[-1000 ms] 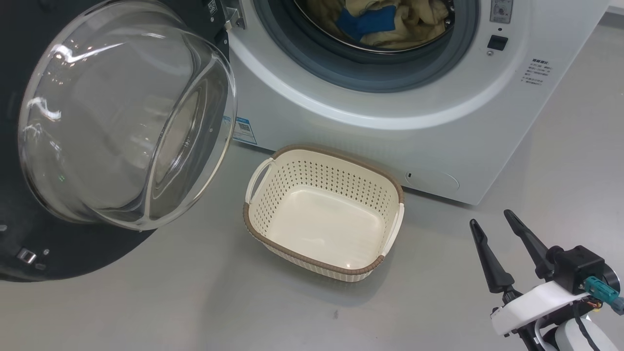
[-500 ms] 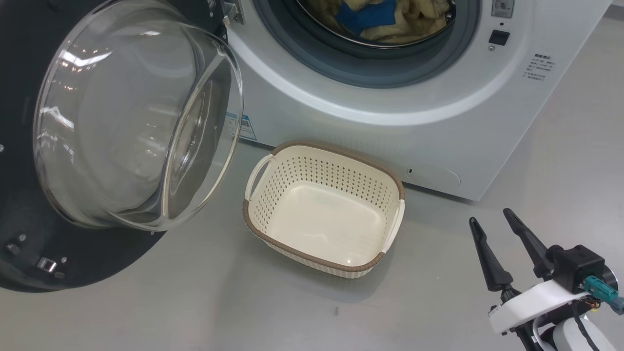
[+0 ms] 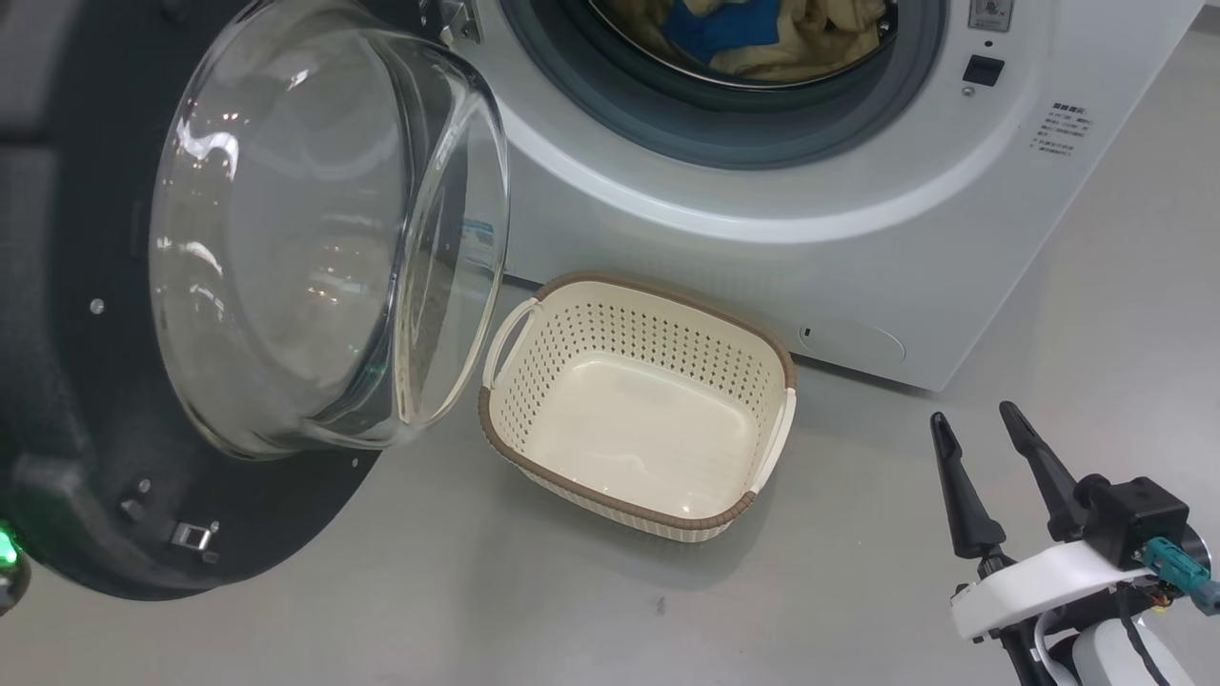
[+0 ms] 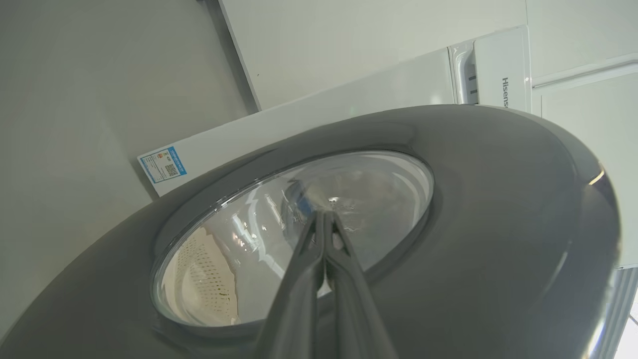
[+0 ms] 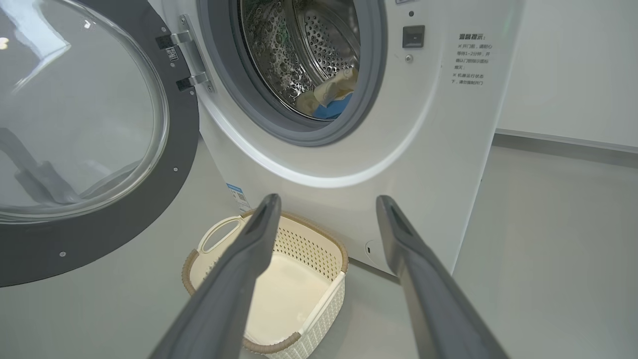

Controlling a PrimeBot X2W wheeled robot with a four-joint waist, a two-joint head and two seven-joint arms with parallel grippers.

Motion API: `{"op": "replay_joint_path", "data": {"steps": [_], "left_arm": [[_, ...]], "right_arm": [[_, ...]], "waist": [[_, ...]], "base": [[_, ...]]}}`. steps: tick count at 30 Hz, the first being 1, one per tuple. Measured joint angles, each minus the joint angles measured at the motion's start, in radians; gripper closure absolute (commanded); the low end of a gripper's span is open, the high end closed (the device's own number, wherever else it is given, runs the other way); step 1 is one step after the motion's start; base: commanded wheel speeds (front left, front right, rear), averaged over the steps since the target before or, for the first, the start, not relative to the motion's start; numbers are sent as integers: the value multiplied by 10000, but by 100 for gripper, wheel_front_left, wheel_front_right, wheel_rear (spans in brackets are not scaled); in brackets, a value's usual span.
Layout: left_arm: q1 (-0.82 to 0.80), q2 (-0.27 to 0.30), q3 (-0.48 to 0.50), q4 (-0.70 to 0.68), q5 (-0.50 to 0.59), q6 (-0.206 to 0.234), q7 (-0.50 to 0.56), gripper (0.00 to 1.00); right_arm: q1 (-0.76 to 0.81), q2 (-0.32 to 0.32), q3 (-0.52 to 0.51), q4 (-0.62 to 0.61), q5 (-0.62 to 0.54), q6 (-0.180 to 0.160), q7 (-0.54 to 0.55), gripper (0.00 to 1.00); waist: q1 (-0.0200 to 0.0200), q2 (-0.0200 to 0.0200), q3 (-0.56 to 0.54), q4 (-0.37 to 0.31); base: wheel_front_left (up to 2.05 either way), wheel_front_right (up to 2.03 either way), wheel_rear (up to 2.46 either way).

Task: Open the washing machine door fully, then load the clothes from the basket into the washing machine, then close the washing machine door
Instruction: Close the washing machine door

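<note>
The door (image 3: 315,248) stands open at the left, with the left claw (image 4: 324,212) pinched together at its glass. Clothes (image 3: 820,43) lie inside the washer (image 3: 762,276). The basket (image 3: 658,338) sits on the floor (image 3: 477,591) just before it. The right claw (image 3: 972,414) hovers spread apart, near right.

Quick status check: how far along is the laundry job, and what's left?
Done: the basket is empty and the clothes lie inside the washing machine. In hand: the left gripper, fingers shut, has its tips at the outer glass of the washing machine door, apparently to push it. The right gripper hangs open, clear of the basket. Left: the door stands wide open, so closing remains.
</note>
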Motion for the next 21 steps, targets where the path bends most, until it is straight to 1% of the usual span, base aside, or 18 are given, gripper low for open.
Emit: {"op": "replay_joint_path", "data": {"steps": [4, 12, 21], "left_arm": [[331, -130, -232, -662, -77, 0, 355, 100], [793, -522, -686, -2063, -221, 0, 859, 100], [1302, -1018, -1039, -2947, -318, 0, 1131, 100]], "right_arm": [[-5, 182, 40, 12, 0, 0, 0, 0], [-11, 282, 29, 33, 0, 0, 0, 0], [-21, 485, 151, 48, 0, 0, 0, 0]], "waist": [[0, 0, -84, 10], [0, 0, -244, -92], [0, 0, -391, -494]], "base": [[0, 0, 0], [0, 0, 0], [0, 0, 0]]}}
